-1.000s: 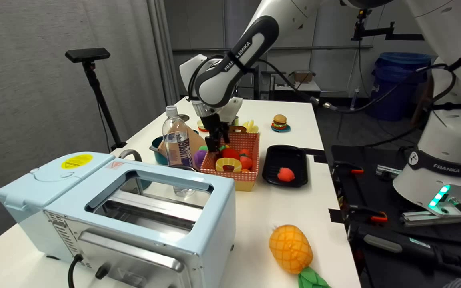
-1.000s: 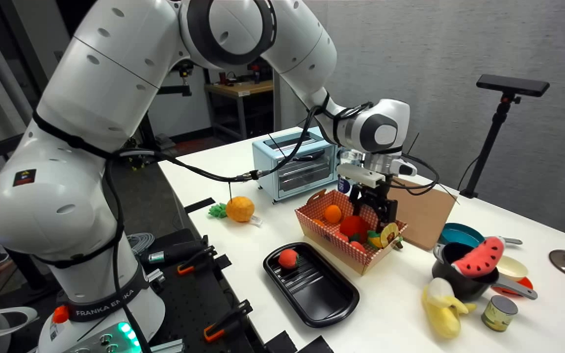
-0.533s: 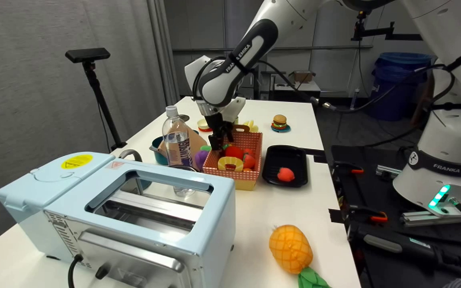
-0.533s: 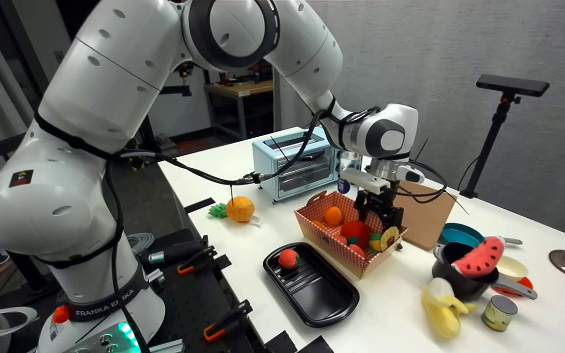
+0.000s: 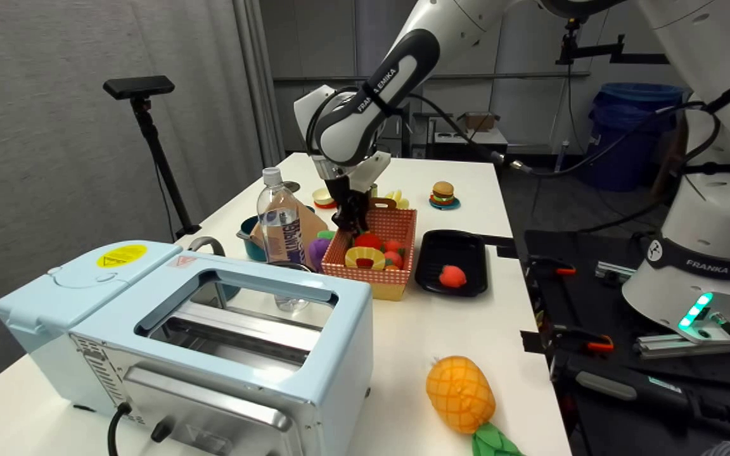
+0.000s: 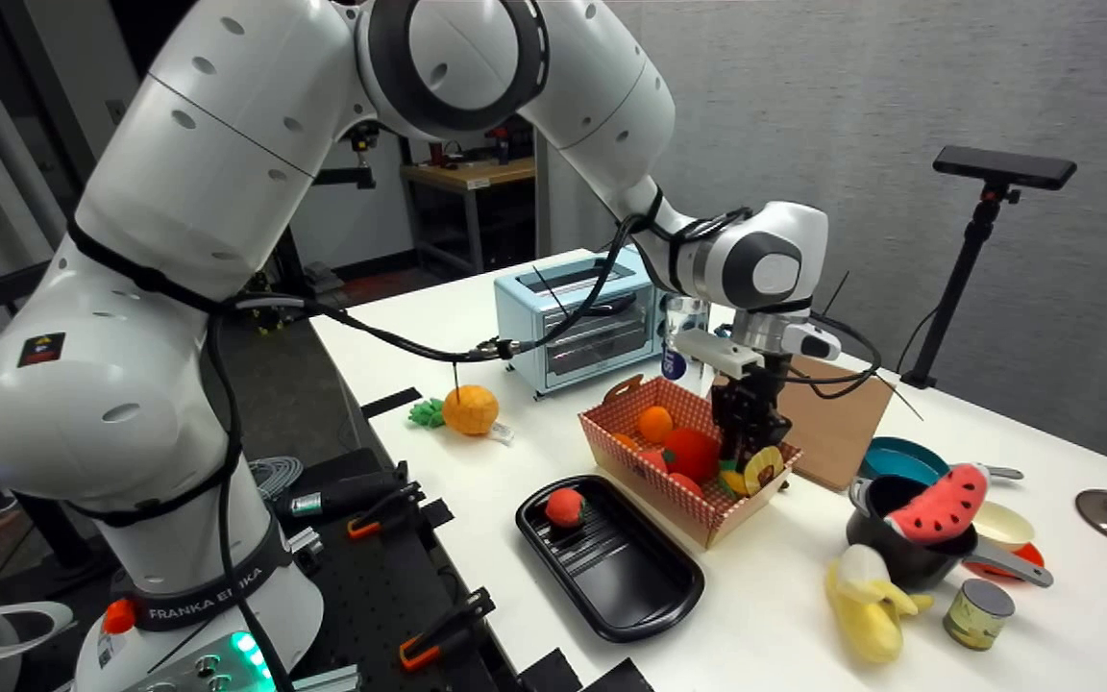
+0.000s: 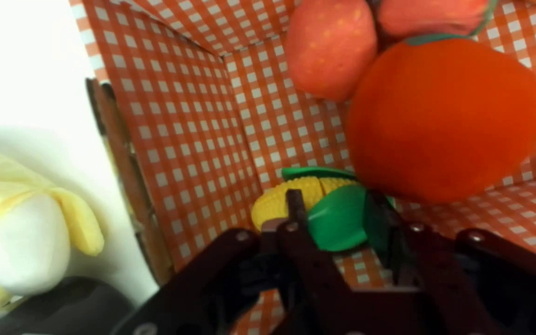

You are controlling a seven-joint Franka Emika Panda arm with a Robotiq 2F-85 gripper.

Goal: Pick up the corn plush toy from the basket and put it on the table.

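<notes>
Near in exterior view, on white table [image 5: 403, 335]: blue toaster oven [image 5: 206, 364] at left, orange pineapple plush [image 5: 460, 392] at right. Farther, at left: clear bottle [image 5: 282, 235]. Next, basket [image 5: 393, 279], with black tray [image 5: 450, 250] and its small red toy [image 5: 452, 277] just to right. Inside basket, toward far end: large red toy [image 7: 440, 121], then, just beside it, corn plush toy [image 7: 328, 211], yellow tip near checkered wall. Straddles its green husk with gripper [image 7: 335, 200], jaws partly apart; cannot tell whether pressing or merely surrounding. At far right: toy burger [image 5: 443, 192].
</notes>
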